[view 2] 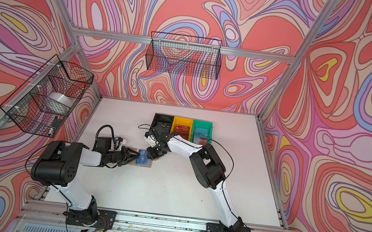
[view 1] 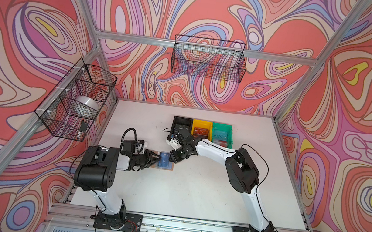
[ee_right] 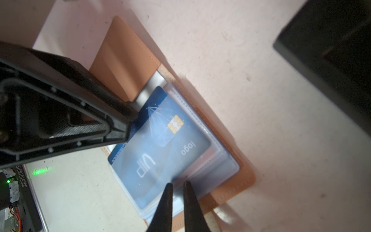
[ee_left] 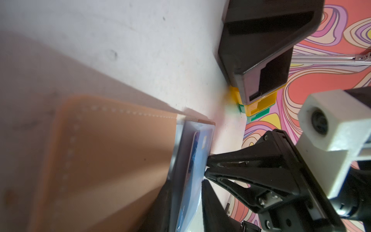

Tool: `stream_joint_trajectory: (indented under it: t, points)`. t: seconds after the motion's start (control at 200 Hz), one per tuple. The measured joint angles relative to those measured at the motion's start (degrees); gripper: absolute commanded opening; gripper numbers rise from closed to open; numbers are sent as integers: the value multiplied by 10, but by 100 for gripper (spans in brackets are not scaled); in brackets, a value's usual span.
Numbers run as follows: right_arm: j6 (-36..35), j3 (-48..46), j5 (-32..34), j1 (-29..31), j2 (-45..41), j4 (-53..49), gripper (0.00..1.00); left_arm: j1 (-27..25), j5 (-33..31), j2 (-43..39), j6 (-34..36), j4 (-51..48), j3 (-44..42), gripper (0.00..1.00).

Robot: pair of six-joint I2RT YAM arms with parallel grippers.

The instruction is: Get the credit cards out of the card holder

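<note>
The tan card holder (view 1: 165, 166) lies open on the white table, left of centre in both top views, its clear sleeves facing up. A blue credit card (ee_right: 160, 144) marked "VIP" sticks partway out of the top sleeve. My left gripper (ee_left: 187, 180) is closing on the card's exposed end, one finger above it and one below. My right gripper (ee_right: 177, 183) is shut, and its tips press on the opposite edge of the sleeves. A red credit card (view 1: 200, 131) lies in the yellow bin, and another card (view 1: 220, 135) lies in the green bin.
Black (view 1: 181, 122), yellow (view 1: 194, 125) and green (view 1: 231, 137) bins stand in a row just behind the card holder, close to the right wrist. Wire baskets hang on the left wall (view 1: 77, 100) and the back wall (view 1: 208, 58).
</note>
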Motion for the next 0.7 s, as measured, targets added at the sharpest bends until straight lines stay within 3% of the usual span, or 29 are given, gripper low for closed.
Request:
stream_joint_trajectory:
  t: [0.13,0.366,0.511,0.701]
  points:
    - [0,0,0,0,0,0,15,0,0,2,-3,2,0,19]
    - [-2,0,0,0,0,0,15,1,1,15,-7,12,1,16]
    - [-2,1,0,0,0,-1,15,1,-1,19,-10,16,1,0]
    - [-2,1,-1,-1,0,-2,15,2,0,24,-10,28,1,0]
